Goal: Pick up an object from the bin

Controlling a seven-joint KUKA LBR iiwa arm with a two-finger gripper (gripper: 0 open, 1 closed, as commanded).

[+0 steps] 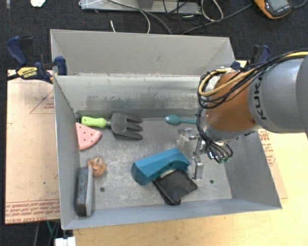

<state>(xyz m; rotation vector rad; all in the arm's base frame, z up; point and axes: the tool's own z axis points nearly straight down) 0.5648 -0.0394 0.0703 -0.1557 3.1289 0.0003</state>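
A grey metal bin (143, 50) sits on a light wooden table; on the floor behind it lie a white scrap (38, 1), a tangle of cables (185, 4) and, far right, an orange handheld device (271, 0); the only readable writing is "KU" on the robot arm (282, 99).

Inside the bin, from left to right: a long dark grey block (83, 191) along the left wall; a pink wedge with dark dots (87, 136) further back; a small tan lump (97, 164) just beside the grey block's top end; a green-handled garden fork (118, 124) lying flat near the back wall; a blue block (159, 165) in the middle; a black flat case (175, 186) touching its front right side; a teal spoon (177, 120) near the back.

The arm enters from the right with an orange cover (228, 109) at its wrist; the gripper (197, 170) hangs low just beside the blue block's right end, at the black case's upper right edge; whether it is wide or narrow cannot be told, and nothing is seen held in it.
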